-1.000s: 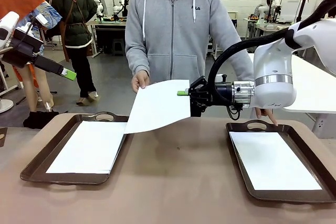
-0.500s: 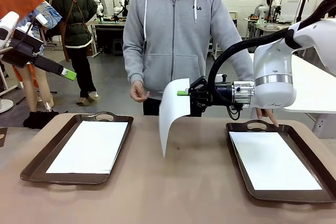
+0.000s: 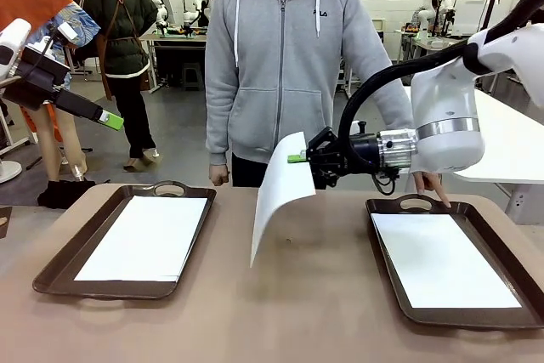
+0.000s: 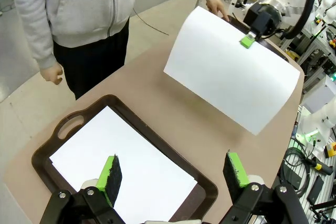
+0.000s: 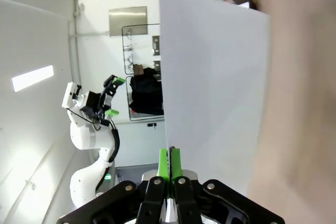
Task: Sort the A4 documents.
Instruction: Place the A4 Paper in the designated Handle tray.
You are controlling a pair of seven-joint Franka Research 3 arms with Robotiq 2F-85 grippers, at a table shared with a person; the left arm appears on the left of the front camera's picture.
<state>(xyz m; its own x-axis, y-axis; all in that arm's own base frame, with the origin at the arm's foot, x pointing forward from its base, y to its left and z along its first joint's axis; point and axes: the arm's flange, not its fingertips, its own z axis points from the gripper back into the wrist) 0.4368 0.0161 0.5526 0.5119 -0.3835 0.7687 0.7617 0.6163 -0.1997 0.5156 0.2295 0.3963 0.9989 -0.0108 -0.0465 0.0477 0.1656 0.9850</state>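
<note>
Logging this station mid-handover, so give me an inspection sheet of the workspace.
Surface: brown table, bare between two trays.
Job's things: one sheet held in the air over mid-table, drooping; one sheet in the left tray; one in the right tray.
Clutter: nothing seen.
Grippers: right gripper shut on the hanging sheet's edge; left gripper open, above the left tray.
Cables: black hose along the right arm.
Surroundings: person in grey hoodie at far side, one hand by the right tray's handle.

Only legible text: small dark "FILA" logo (image 3: 320, 14) on chest of the person's grey zip-up cotton hoodie (image 3: 280, 65), just beside the zip. Nothing else readable; paper sheets blank.
</note>
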